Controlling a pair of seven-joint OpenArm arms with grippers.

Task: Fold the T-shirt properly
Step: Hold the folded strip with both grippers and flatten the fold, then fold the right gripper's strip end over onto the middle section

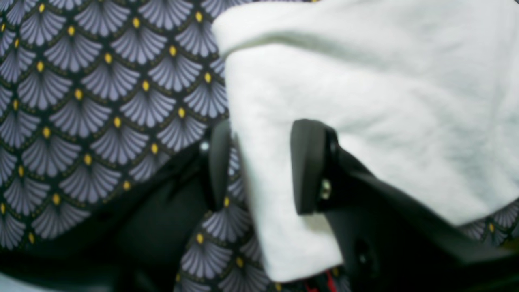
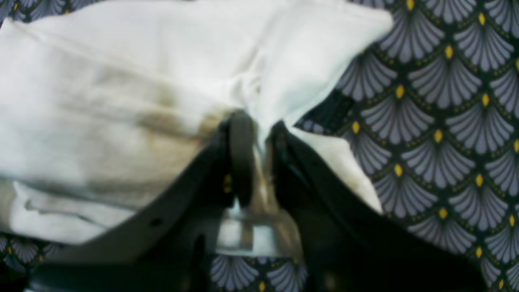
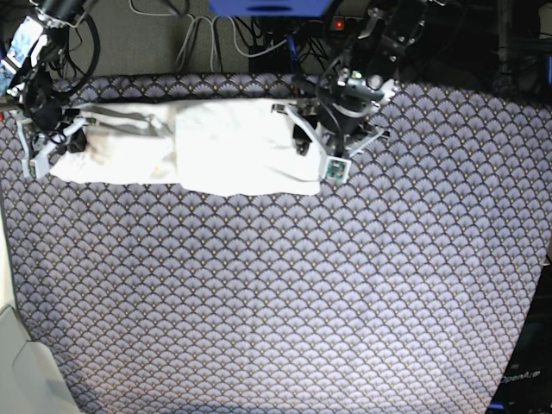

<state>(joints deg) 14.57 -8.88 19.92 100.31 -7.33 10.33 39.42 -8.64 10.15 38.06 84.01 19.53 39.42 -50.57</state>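
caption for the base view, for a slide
Both arms at opposite ends of a long folded white T-shirt on a fan-patterned tablecloth.

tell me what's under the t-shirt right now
The T-shirt, folded into a long white strip, lies on the fan-patterned cloth covering the table. Only that cloth shows around its edges; anything beneath the shirt's middle is covered and cannot be seen.

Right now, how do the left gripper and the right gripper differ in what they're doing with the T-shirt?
The left gripper stands open, its fingers straddling an edge of the T-shirt; the right gripper is pinched shut on bunched fabric. In the base view, the left works the shirt's right end, the right its left end. Both are black and sit low over the patterned tablecloth.
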